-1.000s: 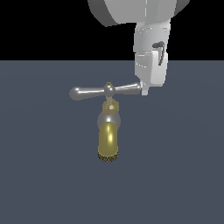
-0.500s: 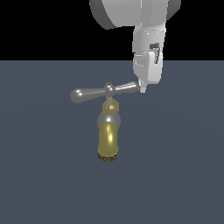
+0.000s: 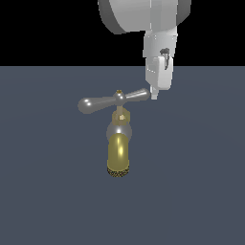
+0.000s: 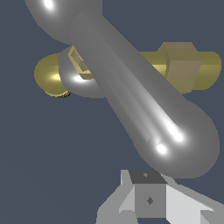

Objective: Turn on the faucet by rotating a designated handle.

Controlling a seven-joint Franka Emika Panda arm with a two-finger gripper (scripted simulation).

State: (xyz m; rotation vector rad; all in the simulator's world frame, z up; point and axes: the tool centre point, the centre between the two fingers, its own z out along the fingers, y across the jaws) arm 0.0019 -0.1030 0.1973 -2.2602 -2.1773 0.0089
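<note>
My pincer (image 3: 154, 94) sits just right of center, its tip at the handle (image 3: 112, 101)'s right-hand bulb; I can't tell whether it is parted or closed. The faucet (image 3: 118, 150) stands mid-frame. I judge most of the rotation remains.

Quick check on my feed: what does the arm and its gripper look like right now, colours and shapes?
The arm is a smooth rounded shell in pale grey to white. The gripper below it is a boxy white-grey block with a small dark detail on its side, narrowing to a pale tip. The wrist view shows angular white-grey finger faces with small dark marks. No cables or lettering show.
</note>
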